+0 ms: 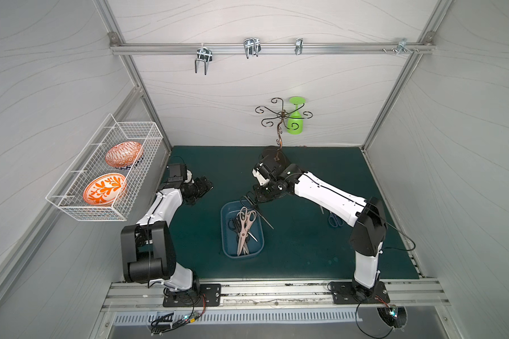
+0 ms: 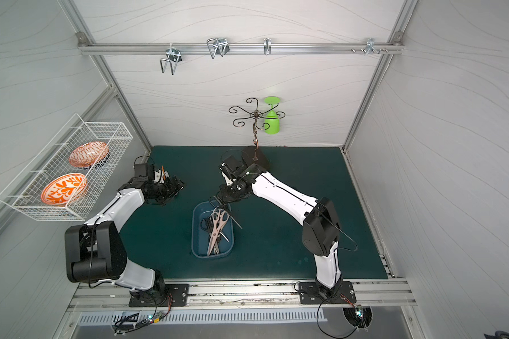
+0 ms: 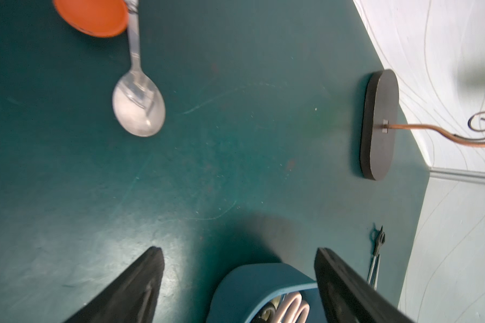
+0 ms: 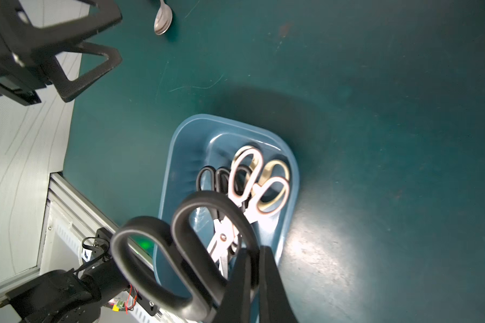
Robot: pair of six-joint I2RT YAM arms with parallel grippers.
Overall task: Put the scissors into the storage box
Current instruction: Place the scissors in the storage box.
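The right gripper (image 4: 254, 253) has its jaws pinched almost together on a handle loop of a black pair (image 4: 179, 246). In both top views this pair slants toward 4 o'clock. It crosses the box (image 1: 224, 234) near its 1 o'clock corner, and the blade tip lies outside the 3 o'clock wall, so it is not yet in. It looks to be hanging above the rim rather than resting on it.

The left gripper (image 3: 240, 251) has its jaws wide apart with nothing between them. It sits near the box, at about 10 o'clock from it.

Inside the box lie the pink shears (image 1: 245, 227), with the cream shears (image 4: 276, 167) under them. The other black pairs (image 4: 207, 179) are just beside these, toward 9 o'clock. They overlap, so I cannot count them.

A blue pair (image 1: 335, 219) lies on the mat (image 1: 306, 258) at 3 o'clock from the box. It is well apart from it and partly under the right arm (image 1: 329, 196). A steel sliver just beside it may belong to it or to another pair; I cannot tell which.

I judge the task mostly done. What is left is to drop the held pair into the box, then fetch the blue pair and anything the arm hides.
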